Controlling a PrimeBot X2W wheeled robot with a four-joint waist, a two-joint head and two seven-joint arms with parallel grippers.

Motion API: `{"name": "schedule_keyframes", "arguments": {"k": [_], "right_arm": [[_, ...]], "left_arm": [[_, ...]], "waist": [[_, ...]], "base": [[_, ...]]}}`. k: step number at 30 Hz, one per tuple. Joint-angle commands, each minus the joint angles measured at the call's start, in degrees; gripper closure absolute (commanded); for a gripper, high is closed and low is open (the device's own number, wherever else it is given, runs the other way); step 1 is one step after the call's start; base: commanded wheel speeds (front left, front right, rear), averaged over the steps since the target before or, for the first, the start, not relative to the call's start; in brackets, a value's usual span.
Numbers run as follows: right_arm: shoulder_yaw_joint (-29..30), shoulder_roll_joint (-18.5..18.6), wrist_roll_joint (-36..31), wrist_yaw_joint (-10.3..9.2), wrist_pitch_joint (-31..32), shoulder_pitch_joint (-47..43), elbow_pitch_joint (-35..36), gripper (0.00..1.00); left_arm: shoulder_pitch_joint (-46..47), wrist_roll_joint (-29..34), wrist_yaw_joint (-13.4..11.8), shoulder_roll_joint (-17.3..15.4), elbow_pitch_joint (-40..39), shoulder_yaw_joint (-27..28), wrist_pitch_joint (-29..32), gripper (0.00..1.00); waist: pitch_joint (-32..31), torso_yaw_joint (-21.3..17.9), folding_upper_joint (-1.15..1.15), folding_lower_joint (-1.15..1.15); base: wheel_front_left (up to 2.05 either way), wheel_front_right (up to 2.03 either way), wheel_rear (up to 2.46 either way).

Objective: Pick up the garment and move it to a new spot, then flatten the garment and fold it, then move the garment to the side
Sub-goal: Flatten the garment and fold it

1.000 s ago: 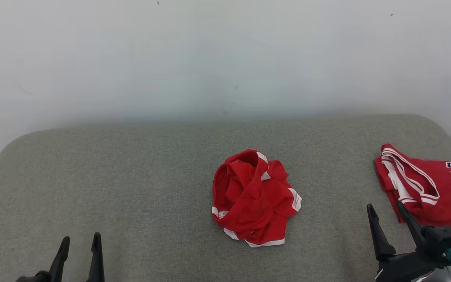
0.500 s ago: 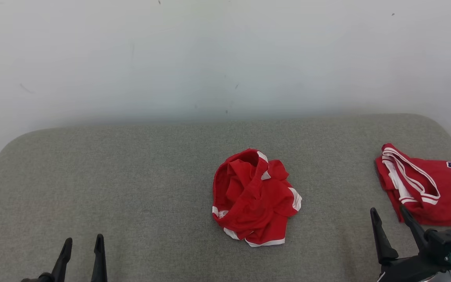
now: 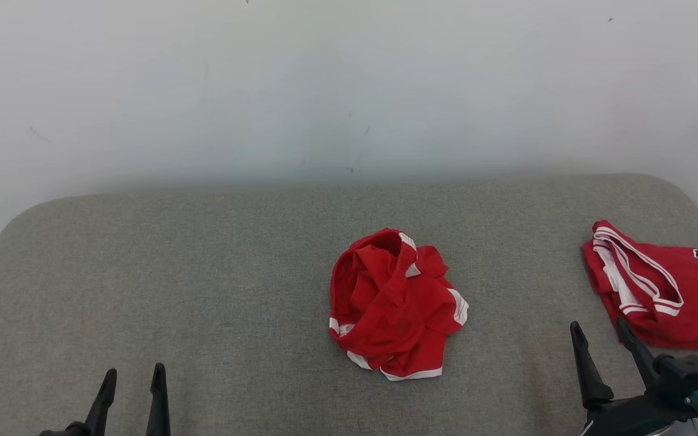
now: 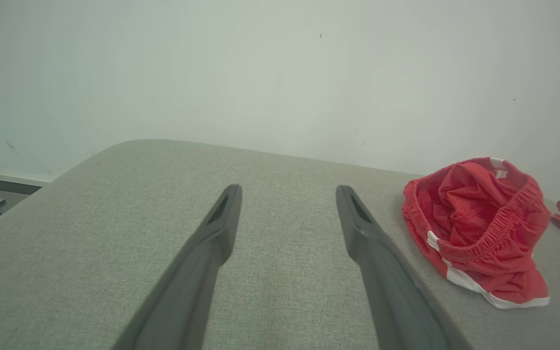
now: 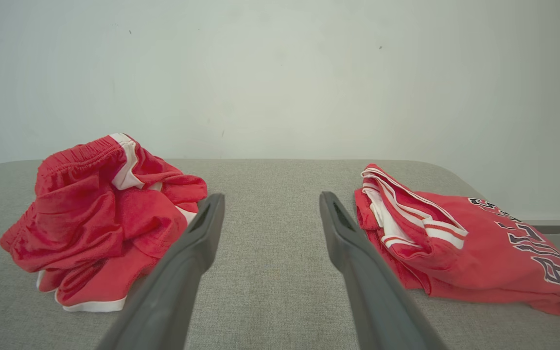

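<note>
At the lower left of the head view the left gripper [image 3: 134, 370] hovers over the bare grey cloth of the table [image 3: 203, 272]. Its two dark fingers are apart with nothing between them. Its wrist view looks along those spread fingers across open table, with the garment off to one side, well apart from the tips. In the middle of the table lies the garment [image 3: 394, 303], a pair of red shorts with white trim and a gathered elastic waistband, crumpled into a rounded heap that neither gripper touches. Further right, at the lower right, the right gripper [image 3: 597, 324] is likewise spread and empty, aimed at the strip of bare table between the heap and a second red piece. That piece, a jersey [image 3: 658, 290] with white-striped edging and dark lettering, lies folded fairly flat near the table's right edge, close to the right fingertips but, as far as can be told, not touched by them. From how things lie, the task looks to be at its very start: the shorts are not yet picked up, so the move to a new spot, the flattening, the folding and the final shift aside all remain. The folded jersey seems already dealt with and not part of this round.
</note>
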State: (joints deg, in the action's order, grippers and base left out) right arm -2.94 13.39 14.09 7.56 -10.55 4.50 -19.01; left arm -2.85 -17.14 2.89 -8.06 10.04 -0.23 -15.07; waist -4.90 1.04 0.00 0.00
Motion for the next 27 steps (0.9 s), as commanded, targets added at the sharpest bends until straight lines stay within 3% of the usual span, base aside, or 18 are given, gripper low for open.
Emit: {"name": "schedule_keyframes", "arguments": {"k": [1,7,14,27], "right_arm": [[-0.04,-0.05,-0.13,-0.16,-0.1,-0.29,-0.06,0.0],[-0.36,-0.42,-0.36,-0.16,-0.31,-0.05,0.12,0.0],[-2.03,-0.78,-0.2,-0.16,-0.26,1.31,0.51,0.0],[-5.28,-1.03,0.16,-0.16,-0.09,3.71,-0.23,0.0]], "left_arm": [[0.46,0.49,0.03,0.03,0.16,0.11,-0.09,0.0],[1.04,0.77,-0.08,0.6,0.07,-0.27,-0.09,0.0],[4.28,0.46,1.07,0.71,2.02,-2.03,0.5,0.0],[20.61,-4.29,3.31,4.27,12.57,-12.38,14.98,0.0]], "waist": [[0.04,0.08,0.0,0.0],[0.33,-0.32,0.0,0.0],[1.69,-3.39,0.0,0.0],[5.24,-13.29,0.0,0.0]], "base": [[0.0,0.0,0.0],[0.0,0.0,0.0],[0.0,0.0,0.0],[0.0,0.0,0.0]]}}
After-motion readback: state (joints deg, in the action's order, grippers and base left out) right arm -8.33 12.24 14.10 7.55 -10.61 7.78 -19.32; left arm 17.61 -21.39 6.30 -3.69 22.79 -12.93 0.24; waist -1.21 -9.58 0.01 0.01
